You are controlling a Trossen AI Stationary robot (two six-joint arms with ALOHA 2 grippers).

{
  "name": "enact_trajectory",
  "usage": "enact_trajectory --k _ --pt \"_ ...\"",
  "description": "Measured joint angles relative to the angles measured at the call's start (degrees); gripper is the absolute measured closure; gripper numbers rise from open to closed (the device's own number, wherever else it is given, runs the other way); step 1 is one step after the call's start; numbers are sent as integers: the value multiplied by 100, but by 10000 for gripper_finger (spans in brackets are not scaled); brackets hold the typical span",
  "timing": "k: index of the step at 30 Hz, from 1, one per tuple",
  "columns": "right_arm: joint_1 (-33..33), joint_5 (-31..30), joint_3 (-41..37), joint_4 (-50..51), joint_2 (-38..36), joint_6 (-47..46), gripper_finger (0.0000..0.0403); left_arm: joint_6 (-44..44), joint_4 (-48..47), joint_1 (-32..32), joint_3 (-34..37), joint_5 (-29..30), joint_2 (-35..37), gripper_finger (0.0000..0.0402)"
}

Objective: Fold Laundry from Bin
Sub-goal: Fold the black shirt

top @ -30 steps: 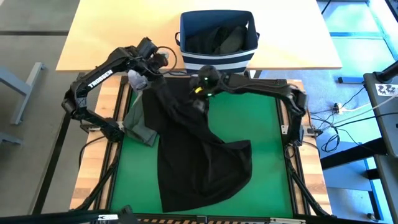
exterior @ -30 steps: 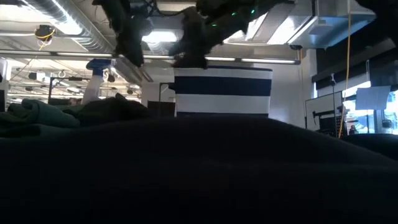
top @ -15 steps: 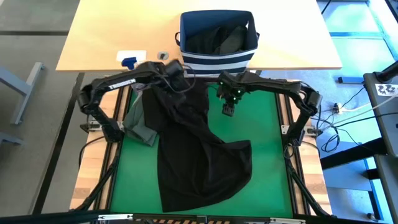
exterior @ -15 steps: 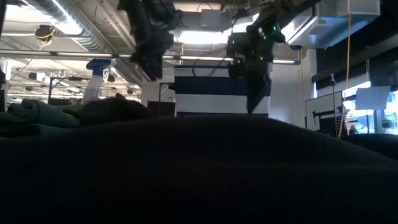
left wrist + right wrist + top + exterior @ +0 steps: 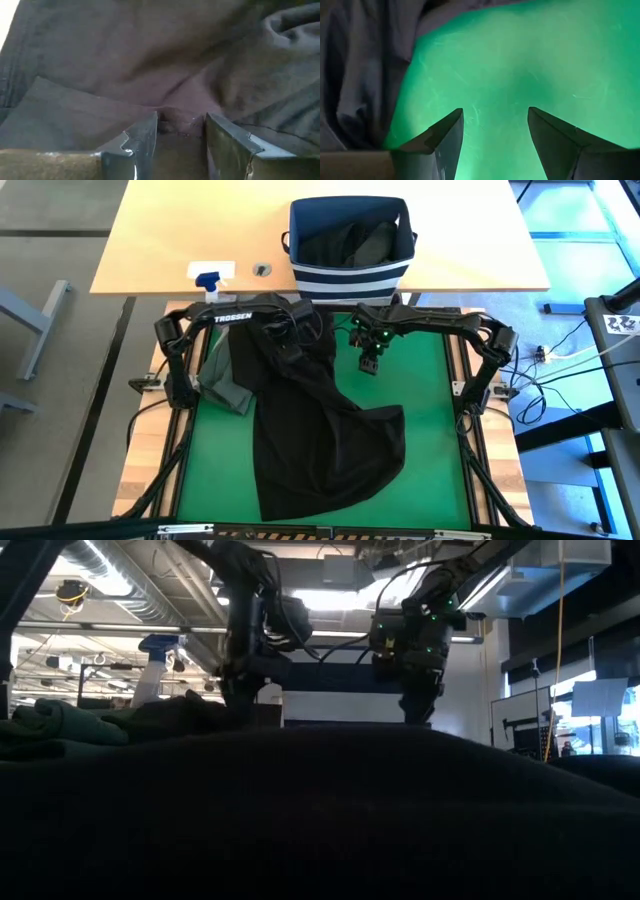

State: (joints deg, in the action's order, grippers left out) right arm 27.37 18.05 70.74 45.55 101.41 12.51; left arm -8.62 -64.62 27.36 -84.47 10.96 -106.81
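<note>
A pale wooden surface (image 5: 180,240) stretches across the far side, and nearer lies a green mat (image 5: 430,440) framed by the two arm bases. In the low view the room behind is an open workshop with ceiling ducts and strip lights.

The black garment (image 5: 320,440) is the largest thing: it spreads over the mat from the far edge toward the near edge, bunched and narrow at the far end, wide and flat nearer. A second earlier its far end was lifted and drawn up between the two arms; now it lies lower on the mat. Beside it, along the mat's left edge, rests the grey garment (image 5: 225,375), partly under the black one.

The bin (image 5: 350,275) stands at the middle of the wooden surface's near edge, with dark cloth (image 5: 360,242) inside, unmoved.

The left gripper (image 5: 298,330) has swung in from the mat's far left corner and now sits low over the bunched far end of the black garment; its wrist view shows the jaws parted with cloth pressing into the gap, though I cannot tell whether they pinch it. The right gripper (image 5: 370,362) has moved right off the cloth and hangs above bare mat, jaws released and empty.

A spray bottle (image 5: 210,276), earlier hidden by the left arm, now shows on the wooden surface.
</note>
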Motion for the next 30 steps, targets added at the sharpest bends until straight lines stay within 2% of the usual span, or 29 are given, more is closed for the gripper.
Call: enact_trajectory --k 3,5,10,12,15,23,27,30 --pt "5 108 0 -92 0 76 180 6 6 0 0 -71 -30 248" --pt "3 111 0 -144 0 133 180 2 -4 0 0 -130 -30 270" --pt "3 108 0 -277 0 174 180 13 -169 0 -1 -144 -21 368" --pt "4 107 0 -279 0 270 180 1 -324 0 -2 -178 63 391" --pt "3 76 0 -268 0 300 180 -242 -537 -98 -29 -128 455 395" --pt "3 62 0 -404 0 300 180 -559 -1128 -593 -25 -125 2231 395" --pt "3 62 0 -651 0 276 180 -634 -1301 -678 321 174 2924 388" --pt "3 64 0 -797 0 248 180 -670 -1333 -678 818 151 3316 376"
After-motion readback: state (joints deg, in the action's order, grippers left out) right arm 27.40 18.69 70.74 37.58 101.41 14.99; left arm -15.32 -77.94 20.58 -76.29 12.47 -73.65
